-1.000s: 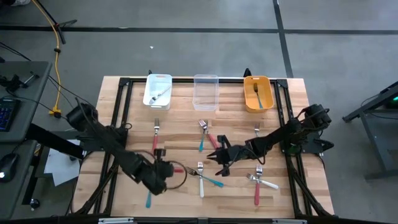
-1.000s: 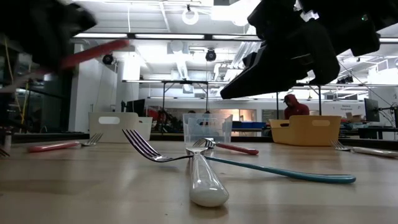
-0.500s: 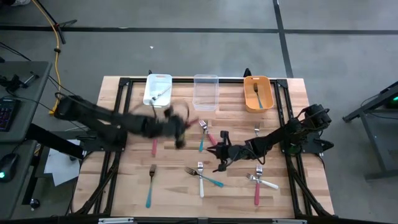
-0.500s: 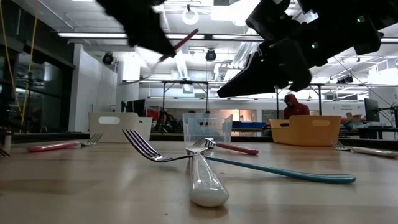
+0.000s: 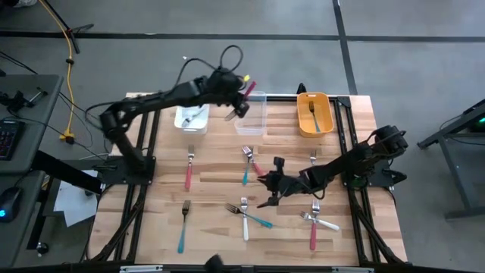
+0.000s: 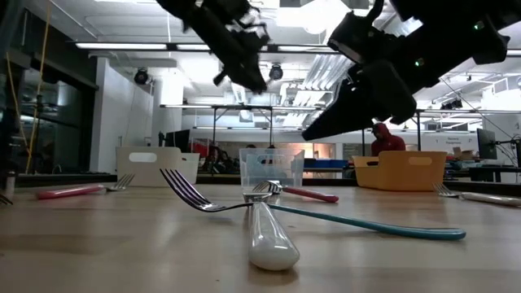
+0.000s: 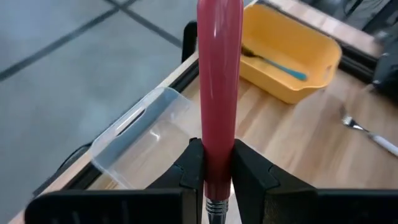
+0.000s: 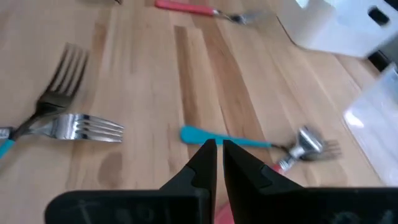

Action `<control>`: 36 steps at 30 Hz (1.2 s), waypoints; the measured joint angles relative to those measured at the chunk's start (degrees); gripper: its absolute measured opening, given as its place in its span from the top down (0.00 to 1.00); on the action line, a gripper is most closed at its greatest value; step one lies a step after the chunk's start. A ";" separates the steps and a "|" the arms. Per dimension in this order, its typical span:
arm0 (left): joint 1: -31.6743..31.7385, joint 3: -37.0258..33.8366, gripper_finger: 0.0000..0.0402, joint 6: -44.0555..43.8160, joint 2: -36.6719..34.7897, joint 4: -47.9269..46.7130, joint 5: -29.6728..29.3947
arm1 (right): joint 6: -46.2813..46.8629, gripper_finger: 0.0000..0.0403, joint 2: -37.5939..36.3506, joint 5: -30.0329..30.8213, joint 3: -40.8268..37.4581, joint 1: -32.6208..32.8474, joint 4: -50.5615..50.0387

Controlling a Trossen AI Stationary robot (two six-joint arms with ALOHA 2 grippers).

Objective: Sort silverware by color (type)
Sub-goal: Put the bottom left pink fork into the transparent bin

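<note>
Crossing at the near edge of the table, low view: a white-handled fork (image 6: pixel 269 236) and a teal-handled fork (image 6: pixel 366 225), heads together, untouched.

Right gripper (image 5: pixel 267 189): mid-table, low over the boards, fingers pressed together on nothing. Nearest piece: a red fork, its handle end right under the tips; a teal fork (image 8: pixel 249 142) just ahead of them, long axis lying square across their line of reach, head touching that red fork's head (image 8: pixel 287 163).

Left gripper (image 5: pixel 236 105): far side, raised above the near-left corner of the clear bin (image 5: pixel 252 114). Fingers (image 7: pixel 189 168) pinching a red-handled fork (image 7: pixel 219 93) low on its handle, beside the metal neck; handle standing across the fingers' own line, toward the orange bin (image 7: pixel 292 59).

Bins, back row:
- white bin (image 5: pixel 191 110), one fork;
- clear bin, none visible;
- orange bin, one teal fork (image 5: pixel 312 112).

Judgement: release turns on the red fork hanging over the clear bin's corner, not its middle.
</note>
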 joint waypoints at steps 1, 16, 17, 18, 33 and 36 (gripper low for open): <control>0.41 1.62 0.89 -0.01 2.11 0.01 0.62 | 1.20 0.95 -0.49 0.05 0.00 -0.01 -1.53; 6.21 11.18 0.89 -5.55 20.22 -0.93 7.57 | 12.59 0.95 -2.78 0.92 0.00 0.04 -14.25; 6.67 11.19 0.89 -5.86 20.77 -0.89 7.56 | 12.59 0.95 -2.78 0.92 0.00 0.04 -14.34; 7.09 11.18 0.89 -6.05 21.40 -0.84 7.55 | 12.59 0.95 -2.78 0.92 0.00 0.04 -14.45; 8.76 11.22 0.89 -8.03 24.90 0.71 9.15 | 12.59 0.95 -2.78 0.92 0.00 0.04 -14.63; 8.74 11.22 0.89 -8.01 24.89 0.01 9.21 | 12.59 0.95 -2.78 0.92 0.00 0.04 -14.63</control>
